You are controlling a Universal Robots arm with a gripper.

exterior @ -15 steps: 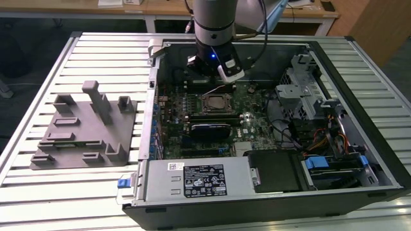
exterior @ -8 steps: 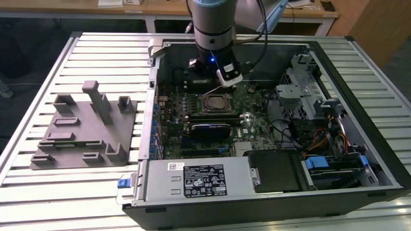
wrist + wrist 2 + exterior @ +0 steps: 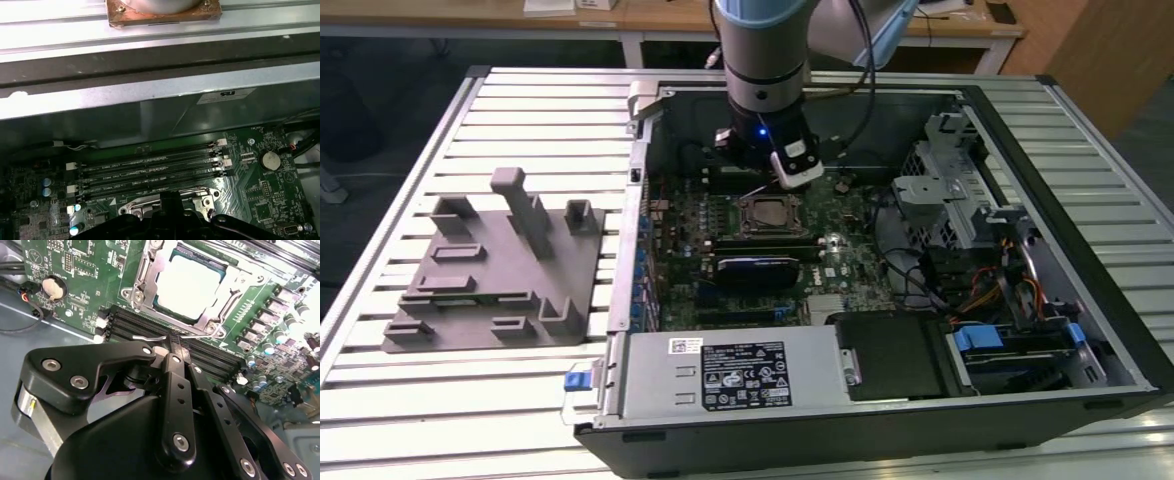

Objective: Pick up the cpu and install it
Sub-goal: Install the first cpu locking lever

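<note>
The cpu (image 3: 765, 213) lies flat in its socket on the green motherboard (image 3: 841, 245) inside the open computer case. In the second wrist view its pale silver top (image 3: 192, 282) shows inside the metal socket frame (image 3: 145, 277). My gripper (image 3: 754, 180) hangs just behind the socket, over the black memory slots (image 3: 135, 322). Its black fingers (image 3: 175, 360) are pressed together, so it is shut. Their tip (image 3: 175, 342) meets the end of a thin wire socket lever (image 3: 147, 338); I cannot tell whether it is pinched. In the first wrist view the gripper (image 3: 172, 200) sits at the socket's edge.
A big grey moulded fixture (image 3: 494, 270) stands on the slatted table at the exterior view's left. Inside the case are a black glossy component (image 3: 754, 268), a power supply (image 3: 720, 370) at the front, and a drive cage (image 3: 961, 190) with cables at the right. The case wall (image 3: 150, 95) stands close behind.
</note>
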